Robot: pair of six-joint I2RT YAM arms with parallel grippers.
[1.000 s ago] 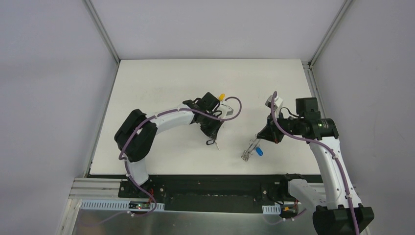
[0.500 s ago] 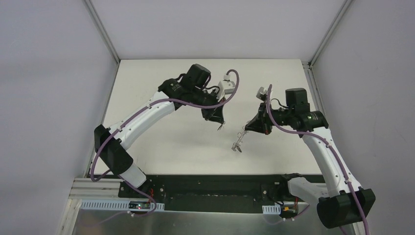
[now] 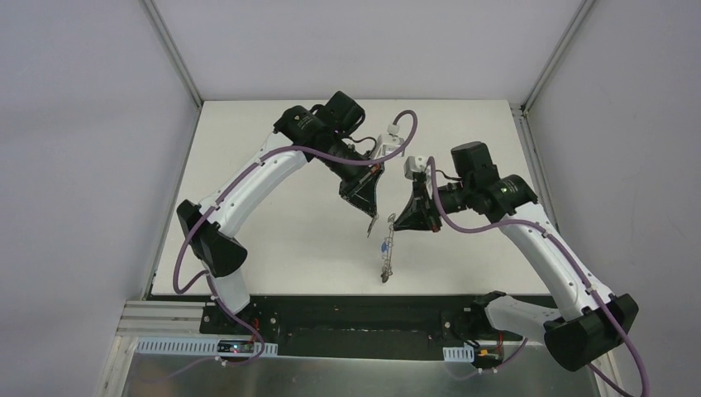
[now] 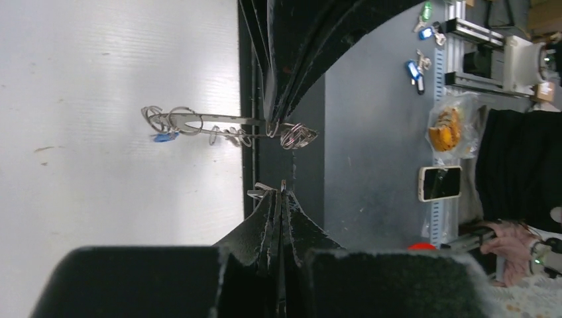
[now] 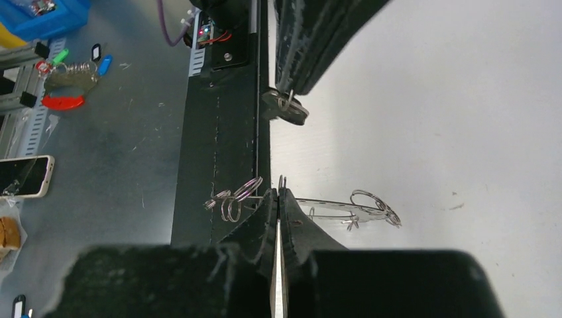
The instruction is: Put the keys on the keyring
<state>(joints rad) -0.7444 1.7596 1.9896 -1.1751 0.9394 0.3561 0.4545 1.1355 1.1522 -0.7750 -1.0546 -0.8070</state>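
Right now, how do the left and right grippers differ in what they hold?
The left gripper pinches one small key; the right gripper pinches the large keyring. The left gripper's key barely protrudes; the right gripper's keyring extends well beyond it. Both are shut, above the table.

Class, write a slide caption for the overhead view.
Right gripper dangles the keyring above the table; left gripper pinches a key beside it.

No legible text anywhere
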